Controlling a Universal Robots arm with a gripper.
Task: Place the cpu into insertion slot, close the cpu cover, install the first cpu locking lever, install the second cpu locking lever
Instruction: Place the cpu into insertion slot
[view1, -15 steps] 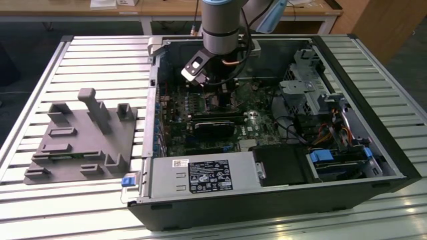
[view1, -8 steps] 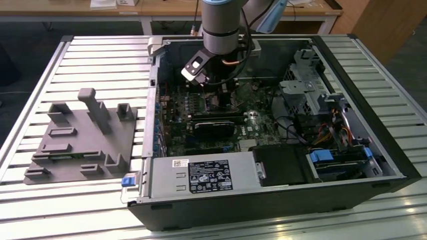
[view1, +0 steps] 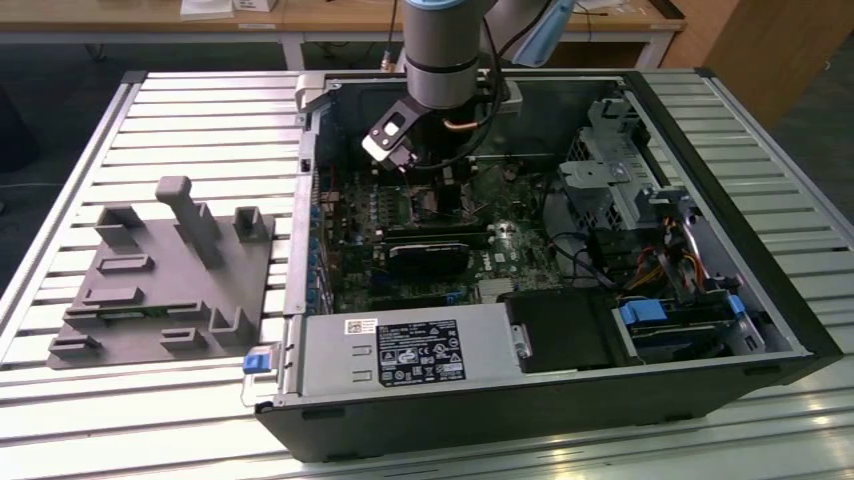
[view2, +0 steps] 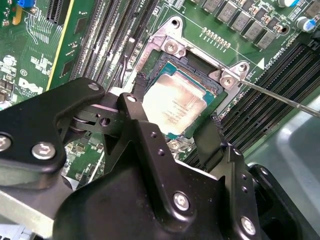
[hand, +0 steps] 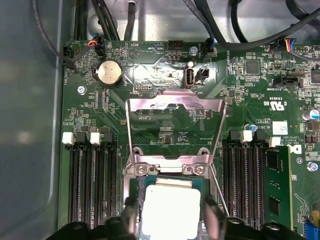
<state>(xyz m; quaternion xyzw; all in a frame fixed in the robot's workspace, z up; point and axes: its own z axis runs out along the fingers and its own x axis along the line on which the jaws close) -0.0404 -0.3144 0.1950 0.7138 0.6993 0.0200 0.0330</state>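
Cpu (view2: 175, 107) in insertion slot (view2: 192, 70), gripper (view2: 172, 116) jaws apart astride it.
First wrist view gives us cpu cover (hand: 175, 104) open beyond jaws.

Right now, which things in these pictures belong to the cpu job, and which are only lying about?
Job: cpu, in the insertion slot; cpu cover, open; locking lever; gripper at the cpu.
Not the job: grey fixture block; power supply; coin battery; black fan card.
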